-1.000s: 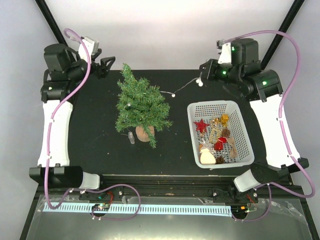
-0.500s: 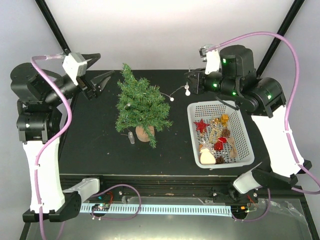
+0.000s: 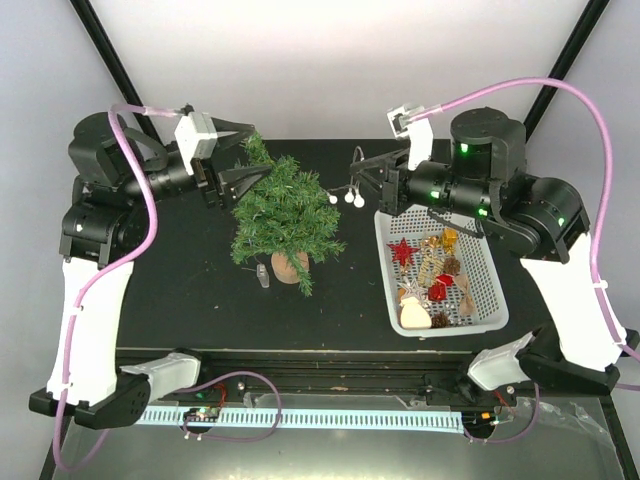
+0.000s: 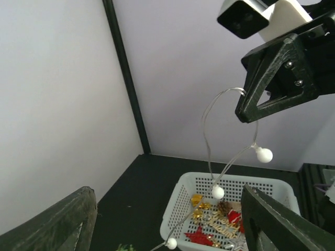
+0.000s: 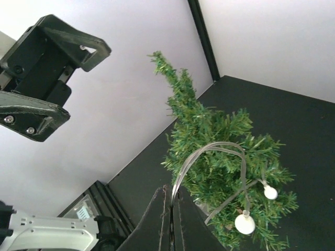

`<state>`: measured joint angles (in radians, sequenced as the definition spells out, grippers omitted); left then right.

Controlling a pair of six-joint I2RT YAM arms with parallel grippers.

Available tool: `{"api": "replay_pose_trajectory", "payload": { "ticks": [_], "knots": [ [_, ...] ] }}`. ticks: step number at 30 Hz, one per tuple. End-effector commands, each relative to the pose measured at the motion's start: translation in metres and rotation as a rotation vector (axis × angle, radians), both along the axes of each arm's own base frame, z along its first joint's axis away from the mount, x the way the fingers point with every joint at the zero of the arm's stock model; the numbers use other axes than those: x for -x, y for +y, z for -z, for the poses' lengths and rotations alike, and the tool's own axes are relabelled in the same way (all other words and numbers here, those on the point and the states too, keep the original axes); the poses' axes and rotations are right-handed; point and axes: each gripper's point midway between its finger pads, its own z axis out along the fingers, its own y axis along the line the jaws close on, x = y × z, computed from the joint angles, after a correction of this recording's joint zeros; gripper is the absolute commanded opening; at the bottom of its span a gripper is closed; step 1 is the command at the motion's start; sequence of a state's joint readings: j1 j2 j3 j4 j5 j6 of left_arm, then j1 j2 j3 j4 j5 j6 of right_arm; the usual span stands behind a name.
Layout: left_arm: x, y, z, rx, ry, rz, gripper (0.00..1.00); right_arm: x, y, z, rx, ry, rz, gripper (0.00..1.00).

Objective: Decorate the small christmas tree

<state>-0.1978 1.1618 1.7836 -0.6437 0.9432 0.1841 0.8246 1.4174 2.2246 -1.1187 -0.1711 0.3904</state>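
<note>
We log right gripper [image 3: 366, 180] pinching light string [image 3: 347, 196] just right of upright small christmas tree [image 3: 285, 210] — left gripper [image 3: 250, 152] spread, beside its tip.

Dark green tree [image 3: 285, 205], white basket [image 3: 430, 209], white-bulbed string [image 3: 349, 199]

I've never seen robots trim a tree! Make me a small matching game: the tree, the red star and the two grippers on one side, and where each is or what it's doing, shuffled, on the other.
1. tree
2. red star
3. left gripper
4. right gripper

A. shut on the light string
B. standing upright on the black table
C. lying in the white basket
D. open and empty, beside the tree's top

Pairs: 1-B, 2-C, 3-D, 4-A
</note>
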Motion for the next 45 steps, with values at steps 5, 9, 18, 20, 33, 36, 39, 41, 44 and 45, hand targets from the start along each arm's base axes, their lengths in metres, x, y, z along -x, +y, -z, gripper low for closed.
{"api": "replay_pose_trajectory", "payload": {
  "ticks": [5, 9, 18, 20, 33, 36, 39, 41, 44, 45],
  "knots": [
    [0.006, -0.022, 0.003, -0.016, -0.006, 0.062, 0.77, 0.018, 0.018, -0.007, -0.035, -0.040, -0.113, 0.01],
    [0.001, -0.034, 0.008, -0.036, -0.007, 0.084, 0.77, 0.022, 0.022, -0.009, -0.060, -0.038, -0.138, 0.01],
    [-0.022, -0.067, 0.031, -0.087, 0.047, 0.137, 0.72, 0.024, 0.026, -0.016, -0.084, -0.046, -0.157, 0.01],
    [-0.023, -0.073, 0.035, -0.092, 0.060, 0.156, 0.70, 0.025, 0.026, -0.016, -0.086, -0.045, -0.156, 0.01],
    [-0.012, -0.092, 0.045, -0.096, 0.095, 0.287, 0.61, 0.020, 0.027, -0.010, -0.077, -0.043, -0.140, 0.01],
    [-0.010, -0.096, 0.046, -0.095, 0.101, 0.312, 0.58, 0.019, 0.029, -0.007, -0.070, -0.038, -0.141, 0.01],
    [-0.011, -0.100, 0.050, -0.100, 0.114, 0.324, 0.53, 0.018, 0.031, -0.006, -0.071, -0.036, -0.145, 0.01],
    [-0.011, -0.102, 0.053, -0.106, 0.116, 0.330, 0.53, 0.017, 0.032, -0.007, -0.073, -0.039, -0.146, 0.01],
    [-0.012, -0.104, 0.059, -0.118, 0.125, 0.332, 0.51, 0.017, 0.033, -0.010, -0.076, -0.044, -0.147, 0.01],
    [-0.013, -0.105, 0.060, -0.122, 0.126, 0.331, 0.50, 0.017, 0.033, -0.011, -0.075, -0.047, -0.147, 0.01]
  ]
}}
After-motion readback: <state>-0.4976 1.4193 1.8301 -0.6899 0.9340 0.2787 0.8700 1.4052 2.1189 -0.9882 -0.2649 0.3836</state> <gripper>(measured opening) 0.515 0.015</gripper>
